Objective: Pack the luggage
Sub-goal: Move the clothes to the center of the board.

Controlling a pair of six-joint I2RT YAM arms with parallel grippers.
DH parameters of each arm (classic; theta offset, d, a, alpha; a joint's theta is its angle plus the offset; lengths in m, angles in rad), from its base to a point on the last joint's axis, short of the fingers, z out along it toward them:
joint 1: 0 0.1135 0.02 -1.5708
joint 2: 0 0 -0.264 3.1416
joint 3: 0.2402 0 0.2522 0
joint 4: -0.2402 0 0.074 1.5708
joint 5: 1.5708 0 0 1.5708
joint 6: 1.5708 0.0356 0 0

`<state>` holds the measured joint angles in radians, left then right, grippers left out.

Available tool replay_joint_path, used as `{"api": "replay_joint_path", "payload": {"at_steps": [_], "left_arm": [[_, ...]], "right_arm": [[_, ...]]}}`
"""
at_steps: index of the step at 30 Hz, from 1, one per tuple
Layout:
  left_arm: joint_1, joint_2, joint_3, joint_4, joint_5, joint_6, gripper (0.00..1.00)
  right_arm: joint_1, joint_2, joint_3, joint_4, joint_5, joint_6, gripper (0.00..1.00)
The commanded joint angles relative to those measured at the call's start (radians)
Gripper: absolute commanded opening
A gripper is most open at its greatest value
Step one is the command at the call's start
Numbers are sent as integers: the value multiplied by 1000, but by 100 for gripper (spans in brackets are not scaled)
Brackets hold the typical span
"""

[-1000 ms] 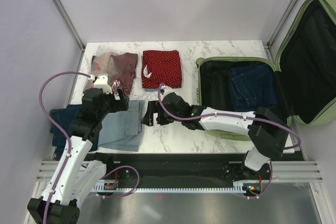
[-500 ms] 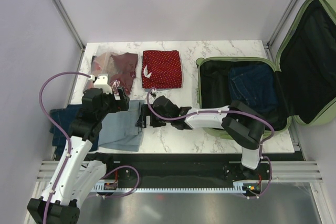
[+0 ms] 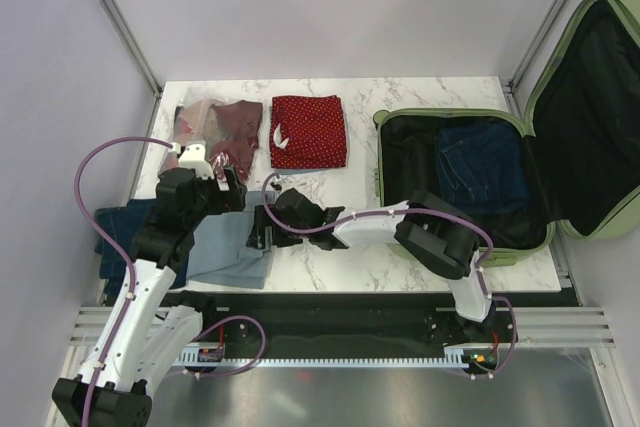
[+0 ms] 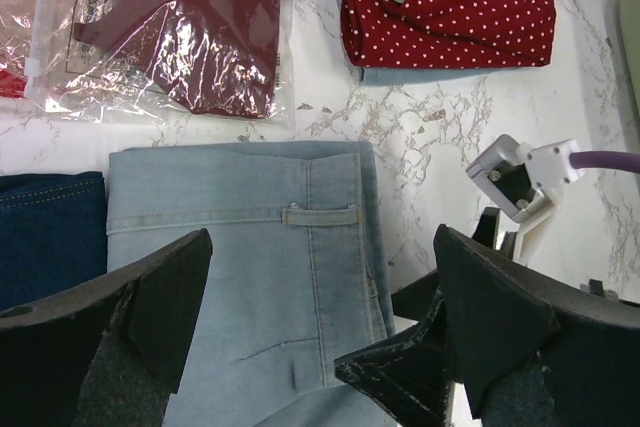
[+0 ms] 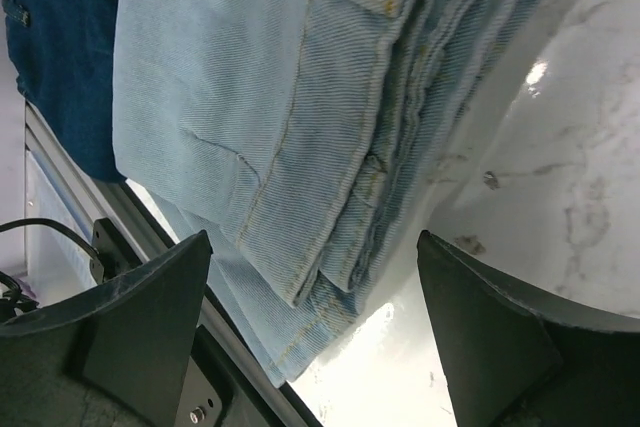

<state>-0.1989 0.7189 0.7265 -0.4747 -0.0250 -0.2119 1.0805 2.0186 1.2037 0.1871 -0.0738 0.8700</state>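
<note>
The right fingers (image 5: pixel 120 337) (apart, empty) are now brought leftward to the light-blue jeans (image 3: pixel 228 247); the left fingers (image 4: pixel 110 327) are held apart above them. The luggage (image 3: pixel 400 167) is seen open at the surface's (image 3: pixel 330 257) right; a pickup is expected.

Right arm stretches leftward, right gripper (image 3: pixel 258 232) spread wide; left arm bends, left gripper (image 3: pixel 232 188) hanging, jaws equally apart.

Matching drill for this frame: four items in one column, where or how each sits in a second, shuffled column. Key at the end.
1. light blue jeans
2. red polka-dot garment
3. maroon garment
4. luggage

A. open, dark jeans inside
B. in a clear plastic bag, far-left corner
C. folded, near-left of the table
D. far edge, between the clear plastic bag and the luggage

Pairs: 1-C; 2-D; 3-B; 4-A
</note>
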Motion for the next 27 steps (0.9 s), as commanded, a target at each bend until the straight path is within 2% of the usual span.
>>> {"api": "replay_joint_path", "payload": {"at_steps": [1, 7, 10, 11, 12, 13, 14, 16, 17, 20, 27], "left_arm": [[-4, -7, 42, 16, 2, -15, 100], [-5, -4, 42, 16, 10, -17, 100], [-5, -4, 42, 16, 13, -17, 100], [-5, -4, 42, 16, 14, -17, 100], [-5, -3, 40, 16, 14, -17, 100], [-5, -4, 42, 16, 16, -17, 100], [-5, -3, 42, 18, 16, -17, 100], [-5, -4, 40, 18, 16, -17, 100], [-5, -4, 42, 18, 14, -17, 100], [-5, -4, 40, 18, 16, -17, 100], [-5, -6, 40, 18, 17, -17, 100]], "right_arm": [[27, 41, 69, 12, 15, 7, 91], [44, 104, 134, -50, 45, 6, 86], [44, 124, 148, -80, 68, 4, 75], [44, 130, 149, -83, 68, 4, 68], [44, 134, 149, -84, 68, 4, 68], [44, 137, 151, -89, 89, 6, 63], [45, 143, 154, -101, 94, 4, 52], [45, 146, 163, -141, 133, -8, 37], [44, 141, 163, -156, 150, -15, 22], [39, 115, 151, -213, 206, -51, 1], [-31, -15, 16, -297, 253, -141, 0]]}}
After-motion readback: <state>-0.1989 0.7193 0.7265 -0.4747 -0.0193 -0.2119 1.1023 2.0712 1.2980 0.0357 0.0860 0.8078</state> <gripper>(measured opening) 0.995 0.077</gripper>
